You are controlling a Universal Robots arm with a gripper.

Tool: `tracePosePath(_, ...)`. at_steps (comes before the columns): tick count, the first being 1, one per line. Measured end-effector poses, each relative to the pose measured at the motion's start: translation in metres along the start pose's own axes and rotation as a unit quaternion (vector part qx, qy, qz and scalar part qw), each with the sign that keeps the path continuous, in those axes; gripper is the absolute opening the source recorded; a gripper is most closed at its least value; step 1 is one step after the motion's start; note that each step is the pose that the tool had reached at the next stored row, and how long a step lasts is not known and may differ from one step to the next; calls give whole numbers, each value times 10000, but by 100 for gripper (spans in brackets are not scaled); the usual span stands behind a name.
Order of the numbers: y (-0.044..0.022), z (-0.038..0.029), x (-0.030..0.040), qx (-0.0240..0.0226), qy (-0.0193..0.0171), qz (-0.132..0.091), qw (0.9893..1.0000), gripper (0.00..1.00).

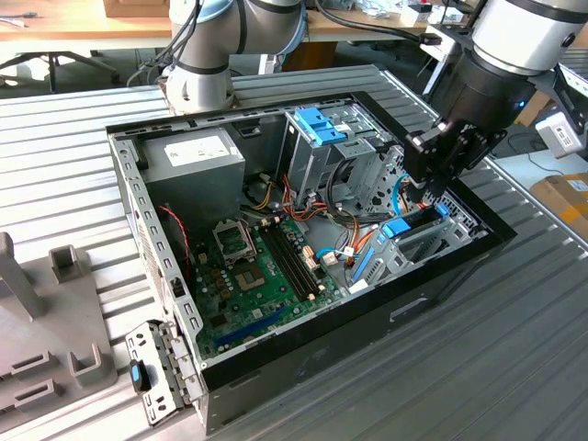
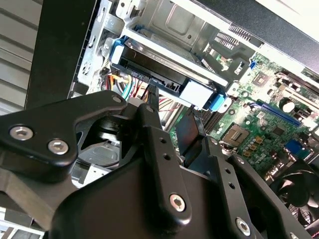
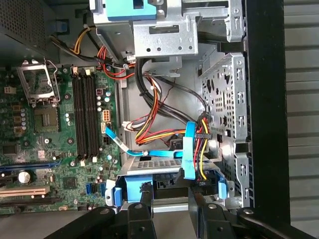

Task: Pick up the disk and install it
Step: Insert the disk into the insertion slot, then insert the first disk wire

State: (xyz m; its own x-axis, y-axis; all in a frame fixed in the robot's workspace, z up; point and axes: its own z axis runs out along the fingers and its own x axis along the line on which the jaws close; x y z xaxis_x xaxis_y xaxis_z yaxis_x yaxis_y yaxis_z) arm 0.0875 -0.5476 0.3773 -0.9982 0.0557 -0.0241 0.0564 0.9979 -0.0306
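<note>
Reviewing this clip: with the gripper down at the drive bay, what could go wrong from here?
1. The gripper sits right at the disk, where red and yellow cables cross its blue bracket; these could snag or get pinched.
2. The metal cage stands close beside the bay, so a sideways slip might strike it.

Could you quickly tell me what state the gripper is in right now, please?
Gripper: open, holding nothing; its fingers are spread just short of the disk seated in its bay inside the computer case.
</note>
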Motion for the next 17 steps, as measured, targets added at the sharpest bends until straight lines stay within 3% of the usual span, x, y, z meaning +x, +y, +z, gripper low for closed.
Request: tracePosePath(17,0,0,0,-1,-1,-40,10000,42)
